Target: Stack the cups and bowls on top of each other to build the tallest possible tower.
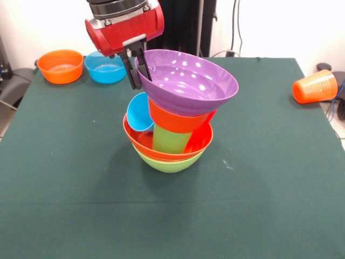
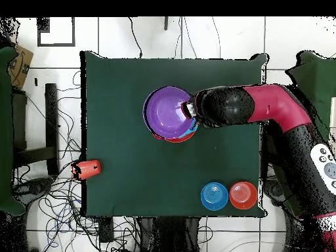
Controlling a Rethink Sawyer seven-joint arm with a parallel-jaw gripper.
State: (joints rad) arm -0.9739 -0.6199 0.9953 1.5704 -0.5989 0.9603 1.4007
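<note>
The tower stands mid-table on a large lime green bowl (image 1: 170, 163). In that bowl sits the orange-red bowl (image 1: 141, 143), which holds the lime green cup (image 1: 170, 139) and the leaning light blue cup (image 1: 139, 113). A small orange bowl (image 1: 178, 120) sits over the green cup, with a red sliver (image 1: 210, 116) beside it. The purple bowl (image 1: 188, 81) lies tilted on top; it also shows in the overhead view (image 2: 167, 111). My gripper (image 1: 136, 69) (image 2: 189, 109) is shut on the purple bowl's rim on the robot's side. The orange cup (image 1: 315, 86) (image 2: 87, 169) lies on its side at the table's edge.
A small orange bowl (image 1: 60, 66) (image 2: 243, 195) and a small blue bowl (image 1: 105, 67) (image 2: 214, 196) stand side by side at the table's edge near the robot. The green table (image 1: 81, 189) has cables on the floor around it.
</note>
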